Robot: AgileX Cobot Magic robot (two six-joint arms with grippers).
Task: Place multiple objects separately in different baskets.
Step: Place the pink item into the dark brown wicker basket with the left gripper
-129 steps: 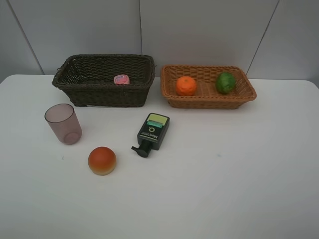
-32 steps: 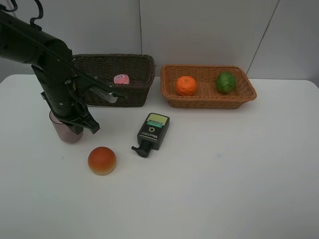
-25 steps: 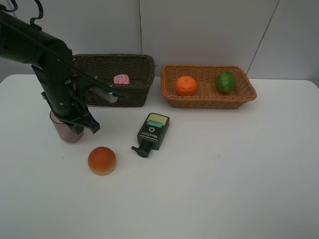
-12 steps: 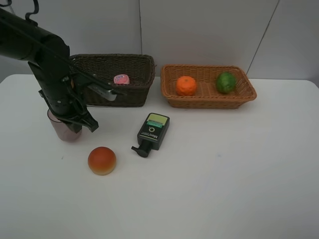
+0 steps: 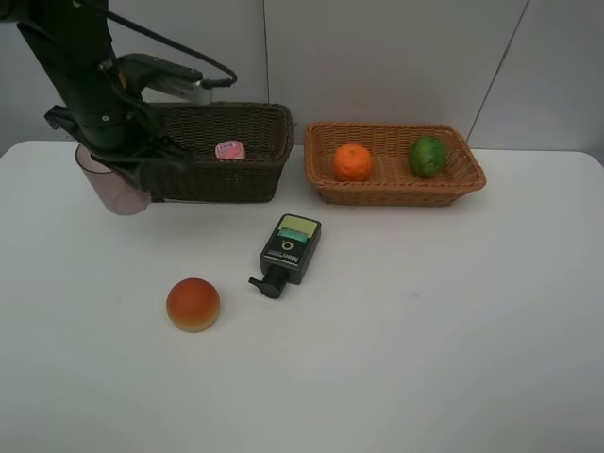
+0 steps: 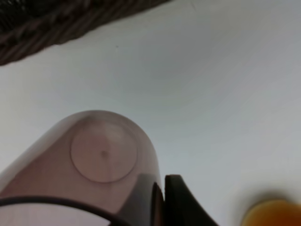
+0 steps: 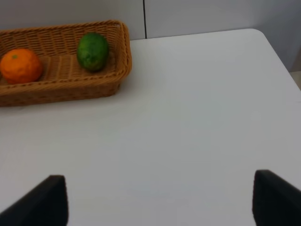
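Note:
My left gripper (image 5: 121, 159) is shut on the rim of the translucent purple cup (image 5: 111, 187), which hangs above the table by the left end of the dark brown basket (image 5: 255, 177). The left wrist view shows the fingers (image 6: 175, 197) pinching the cup (image 6: 99, 150) wall. A pink tube bottle (image 5: 229, 150) lies in the dark basket. The orange (image 5: 353, 162) and green fruit (image 5: 427, 156) rest in the light tan basket (image 5: 396, 195). The bun (image 5: 193, 304) and dark green pump bottle (image 5: 288, 250) lie on the table. My right gripper (image 7: 162, 202) is open and empty.
The white table (image 5: 425, 321) runs back to a grey wall behind both baskets. In the right wrist view the tan basket (image 7: 70, 89) lies ahead with the orange (image 7: 19, 66) and green fruit (image 7: 92, 51) in it, and the table's edge (image 7: 282, 56) is alongside.
My left arm has moved back toward the dark basket, lifting the purple cup off the table. Nothing else has moved.

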